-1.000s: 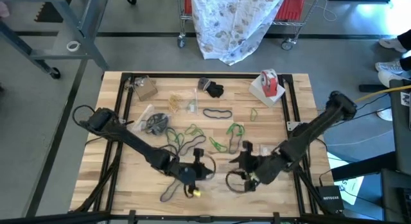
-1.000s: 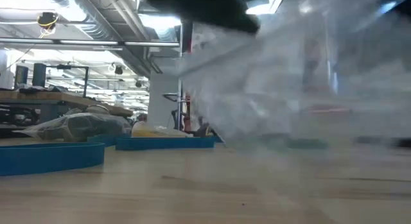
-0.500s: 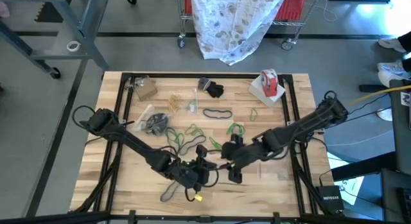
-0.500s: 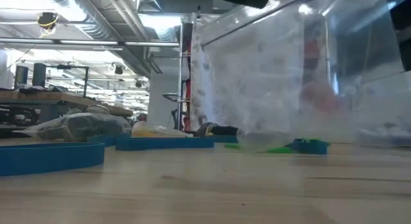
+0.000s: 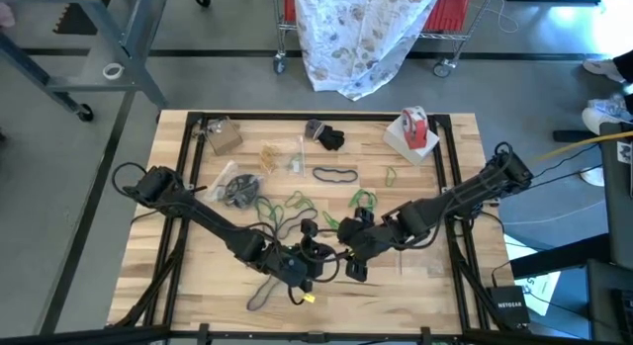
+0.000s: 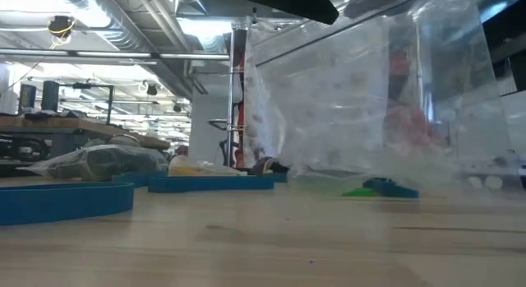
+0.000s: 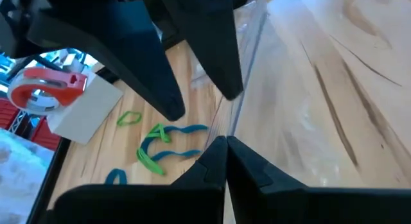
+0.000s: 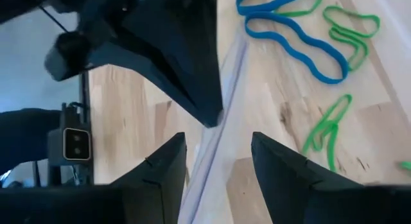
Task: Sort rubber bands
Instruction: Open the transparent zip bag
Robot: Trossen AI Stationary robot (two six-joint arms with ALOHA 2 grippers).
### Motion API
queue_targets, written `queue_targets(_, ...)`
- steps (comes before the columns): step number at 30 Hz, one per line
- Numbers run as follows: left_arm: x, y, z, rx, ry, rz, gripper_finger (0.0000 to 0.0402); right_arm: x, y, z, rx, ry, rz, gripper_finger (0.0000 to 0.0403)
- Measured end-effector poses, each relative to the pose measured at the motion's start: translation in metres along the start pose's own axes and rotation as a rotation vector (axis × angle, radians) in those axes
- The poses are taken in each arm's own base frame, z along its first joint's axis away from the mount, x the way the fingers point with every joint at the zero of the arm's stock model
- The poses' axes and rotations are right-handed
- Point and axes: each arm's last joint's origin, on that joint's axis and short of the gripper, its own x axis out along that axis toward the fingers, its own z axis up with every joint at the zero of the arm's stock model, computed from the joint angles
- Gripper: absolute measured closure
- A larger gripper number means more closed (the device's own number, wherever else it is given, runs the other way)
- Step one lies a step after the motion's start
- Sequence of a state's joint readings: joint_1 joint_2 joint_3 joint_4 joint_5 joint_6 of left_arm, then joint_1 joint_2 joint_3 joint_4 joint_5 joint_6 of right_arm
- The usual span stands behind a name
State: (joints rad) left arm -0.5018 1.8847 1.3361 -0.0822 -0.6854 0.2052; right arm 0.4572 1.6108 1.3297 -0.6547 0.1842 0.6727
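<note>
My left gripper (image 5: 318, 258) is near the table's front edge, shut on a clear plastic bag (image 6: 370, 98). The bag hangs down to the table in the low view. My right gripper (image 5: 348, 248) is close beside the left one and open. Its two fingers (image 8: 160, 176) stand on either side of the bag's rim (image 8: 215, 144); I cannot tell whether they touch it. Rubber bands lie loose on the wood: green and blue ones (image 5: 297, 209) (image 7: 164, 150) (image 8: 295, 38). My left gripper pinches the clear bag's edge (image 7: 227, 129) between its two shut fingertips. The fingers slant down toward the table's right. The bag is lifted at that edge, and its lower part reaches down to the table.
A red-and-white tape roll (image 5: 413, 128) on a white block sits at the far right corner. Other bags (image 5: 237, 190) (image 5: 223, 135) lie at the left and far left, and a black heap (image 5: 329, 137) at the far middle. A black frame (image 5: 316, 116) rims the table.
My right gripper has swung from the table's right toward its left, up to the left gripper, rolling as it went, and has stayed open. My left gripper has rolled and risen a little, still shut on the bag. The bag has swung and now hangs steadier.
</note>
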Motion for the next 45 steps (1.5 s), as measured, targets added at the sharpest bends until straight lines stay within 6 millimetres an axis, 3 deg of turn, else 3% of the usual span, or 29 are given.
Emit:
queue_targets(10,-0.002,-0.002,0.000,0.021,-0.001,-0.006,0.0401,0.002,-0.003,-0.002,-0.016,-0.005,-0.062,0.0233)
queue_targets(14,-0.002,-0.002,0.000,0.003,-0.001,-0.006,0.0401,0.013,-0.003,-0.005,-0.037,0.029,-0.085,0.0233)
queue_targets(26,-0.001,-0.002,0.001,0.001,-0.005,-0.004,0.0401,0.020,0.001,-0.007,-0.037,0.088,0.001,0.0233)
queue_targets(45,-0.006,-0.006,0.003,0.004,-0.014,0.039,0.0401,0.023,-0.004,0.005,0.173,0.134,0.137,0.0233)
